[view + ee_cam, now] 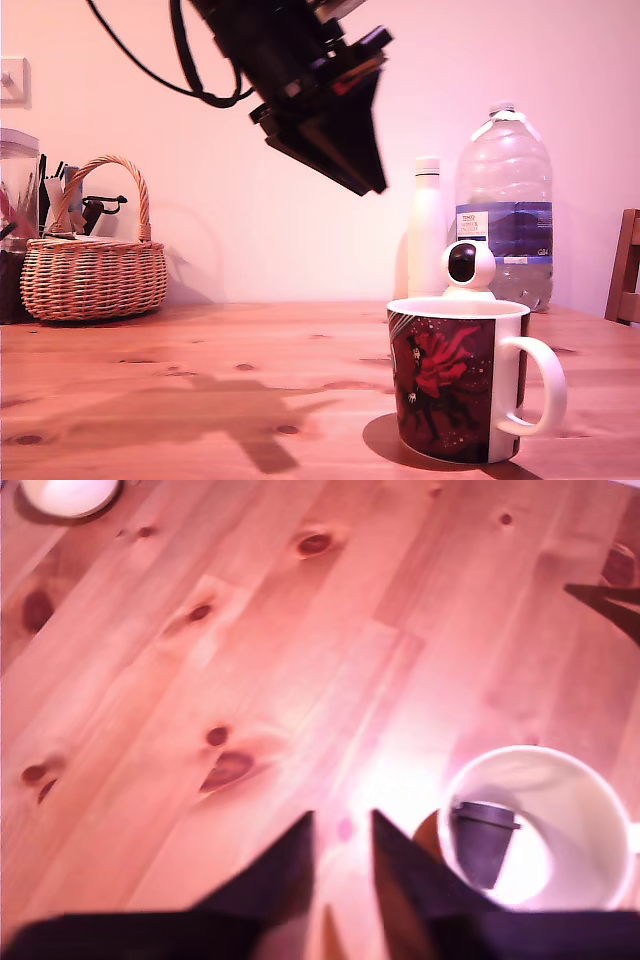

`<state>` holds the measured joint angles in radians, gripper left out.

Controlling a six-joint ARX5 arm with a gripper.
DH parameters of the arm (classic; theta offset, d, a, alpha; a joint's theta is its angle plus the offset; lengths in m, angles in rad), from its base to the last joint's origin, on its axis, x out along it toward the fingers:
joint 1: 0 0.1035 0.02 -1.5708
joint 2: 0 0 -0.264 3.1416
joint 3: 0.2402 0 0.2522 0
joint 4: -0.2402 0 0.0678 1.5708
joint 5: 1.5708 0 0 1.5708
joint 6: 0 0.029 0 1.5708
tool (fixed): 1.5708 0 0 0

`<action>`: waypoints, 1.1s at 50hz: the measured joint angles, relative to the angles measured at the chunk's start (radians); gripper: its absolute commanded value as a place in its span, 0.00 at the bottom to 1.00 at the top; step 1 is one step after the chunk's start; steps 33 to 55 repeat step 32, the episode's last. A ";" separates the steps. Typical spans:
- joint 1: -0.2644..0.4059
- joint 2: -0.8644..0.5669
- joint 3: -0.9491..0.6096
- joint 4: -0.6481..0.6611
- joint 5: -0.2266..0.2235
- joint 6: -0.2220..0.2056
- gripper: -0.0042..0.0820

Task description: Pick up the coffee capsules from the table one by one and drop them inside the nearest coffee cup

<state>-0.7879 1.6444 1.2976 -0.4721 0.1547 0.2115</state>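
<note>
Dark capsule (483, 842) sits inside your coffee cup (455, 385) on the table (150, 390). Gripper (342, 830) hangs high above, jaws slightly apart w/ nothing between.

The reddish-brown knotty pine table (200, 360) carries a flowered maroon ceramic mug (455, 385), a wicker basket (93, 270), a white bottle (426, 230) and a clear plastic water jug (504, 205).

One table (200, 390). One cup (455, 378), holding one dark capsule (483, 840), seen in the wrist view. One white bottle (426, 230). One large clear water bottle (503, 205). One small white camera (468, 268). One wicker basket (93, 272). One chair (625, 270), partly in view. One wall switch (12, 82). One gripper (343, 832), two fingers.
</note>
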 measured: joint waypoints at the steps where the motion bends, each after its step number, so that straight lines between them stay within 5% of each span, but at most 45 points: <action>1: 0.003 0.000 0.000 0.001 0.001 0.000 0.03; 55: 0.031 0.000 0.000 0.001 0.005 0.000 0.03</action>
